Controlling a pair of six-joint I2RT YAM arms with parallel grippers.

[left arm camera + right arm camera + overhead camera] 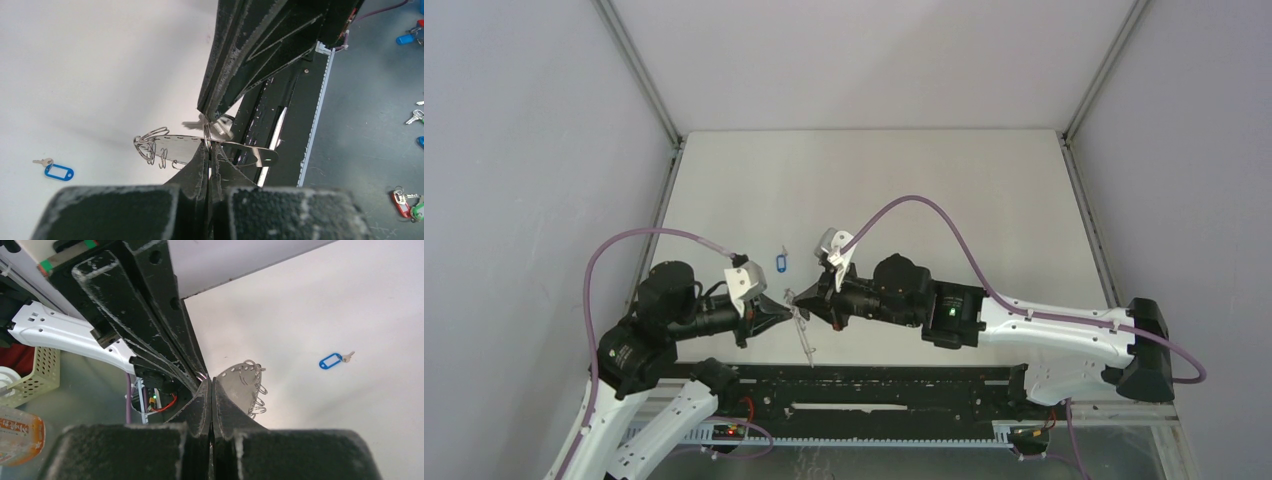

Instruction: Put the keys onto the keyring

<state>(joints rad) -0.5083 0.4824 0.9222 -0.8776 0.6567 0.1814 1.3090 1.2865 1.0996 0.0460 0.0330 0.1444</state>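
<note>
The keyring (803, 328) is a thin grey metal loop with small rings along one edge, held up between both grippers near the table's front. My left gripper (208, 146) is shut on the keyring (172, 146) at its middle. My right gripper (210, 381) is shut, its tips against the keyring (239, 385). In the left wrist view a small blurred silver key (216, 126) sits at the right fingertips (212, 102); its head colour does not show. The blue-headed key (782, 261) lies on the table beyond the grippers, also in the wrist views (57, 171) (332, 360).
A black rail (894, 385) runs along the table's front edge under the arms. Off the table lie spare tagged keys (401, 197) (409, 37). A yellow perforated basket (35, 375) and a bottle (17, 435) stand beside the table. Grey walls enclose three sides.
</note>
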